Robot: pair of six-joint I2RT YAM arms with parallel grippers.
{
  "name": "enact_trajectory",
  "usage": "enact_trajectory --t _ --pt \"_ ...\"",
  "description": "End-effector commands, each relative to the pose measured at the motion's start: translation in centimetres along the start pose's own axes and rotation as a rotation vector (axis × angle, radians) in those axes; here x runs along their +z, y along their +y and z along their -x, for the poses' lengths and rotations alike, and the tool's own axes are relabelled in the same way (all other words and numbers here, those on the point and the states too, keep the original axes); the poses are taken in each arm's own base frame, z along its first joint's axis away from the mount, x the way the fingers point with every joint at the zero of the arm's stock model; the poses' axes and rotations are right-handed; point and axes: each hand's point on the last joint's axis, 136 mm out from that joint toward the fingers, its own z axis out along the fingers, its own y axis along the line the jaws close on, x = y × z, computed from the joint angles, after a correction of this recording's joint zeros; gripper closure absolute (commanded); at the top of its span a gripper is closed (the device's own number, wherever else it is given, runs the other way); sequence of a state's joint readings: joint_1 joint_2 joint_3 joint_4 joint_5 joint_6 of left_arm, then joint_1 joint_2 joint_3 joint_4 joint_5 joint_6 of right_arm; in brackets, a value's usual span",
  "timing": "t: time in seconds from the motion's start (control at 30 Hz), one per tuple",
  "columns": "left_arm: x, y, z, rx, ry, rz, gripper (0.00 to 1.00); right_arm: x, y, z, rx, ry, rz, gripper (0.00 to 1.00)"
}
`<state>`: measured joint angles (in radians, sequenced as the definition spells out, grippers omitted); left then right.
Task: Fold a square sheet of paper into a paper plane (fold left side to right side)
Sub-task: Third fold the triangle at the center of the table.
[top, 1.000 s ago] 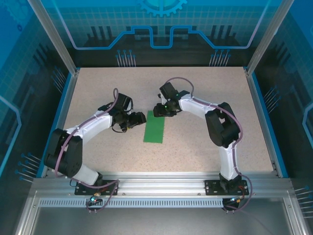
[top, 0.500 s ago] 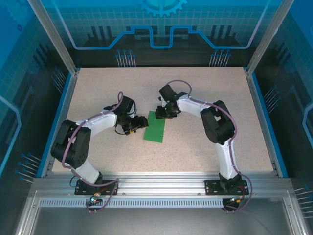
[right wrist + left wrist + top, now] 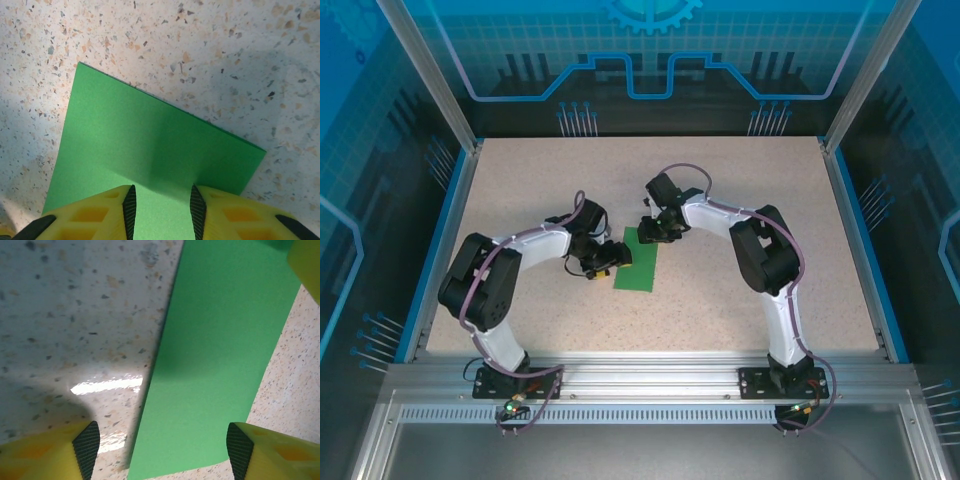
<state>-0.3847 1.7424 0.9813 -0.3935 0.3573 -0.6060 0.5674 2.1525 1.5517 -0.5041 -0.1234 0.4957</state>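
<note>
Status check, paper-plane fold. The green sheet of paper [image 3: 638, 265] lay flat on the speckled table [image 3: 740, 300], near its centre between the two arms. From above it showed as a narrow upright rectangle rather than a square. The first step, the left-to-right half fold, was therefore judged done.

The left gripper [image 3: 610, 258] sat low at the strip's left long edge. In its wrist view the left gripper [image 3: 162, 446] had its jaws spread wide, one fingertip over bare table and the other past the paper's [image 3: 220, 355] far edge. Nothing was clamped between them.

The right gripper [image 3: 655, 232] stood over the strip's far end. Its wrist view showed the right gripper [image 3: 163, 206] with jaws partly apart and flat paper [image 3: 150, 145] visible through the gap, so no grasp. Whether its fingertips pressed on the sheet could not be told.

Progress was judged early. No diagonal nose folds, wing creases or pointed shape were visible. The crease probably needed pressing flat, and all the angled folds remained to be done.
</note>
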Motion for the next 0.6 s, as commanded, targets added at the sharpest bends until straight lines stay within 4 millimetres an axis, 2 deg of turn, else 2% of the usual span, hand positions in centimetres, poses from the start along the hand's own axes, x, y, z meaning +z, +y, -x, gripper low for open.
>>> enact_trajectory --t 0.0,0.17,0.43,0.57 --pt "0.3 -1.3 0.2 -0.006 0.017 -0.037 0.31 0.8 -0.8 -1.1 0.008 0.040 0.002 0.63" --pt "0.9 -1.4 0.1 -0.007 0.032 -0.041 0.34 0.8 -0.7 -1.2 0.005 0.043 0.007 0.64" --pt "1.3 -1.6 -0.1 -0.009 0.050 -0.062 0.50 0.8 -0.6 -1.2 0.004 0.041 0.010 0.64" --pt "1.1 -1.6 0.0 -0.010 0.041 -0.055 0.53 0.9 -0.7 -1.3 0.004 0.042 0.008 0.64"
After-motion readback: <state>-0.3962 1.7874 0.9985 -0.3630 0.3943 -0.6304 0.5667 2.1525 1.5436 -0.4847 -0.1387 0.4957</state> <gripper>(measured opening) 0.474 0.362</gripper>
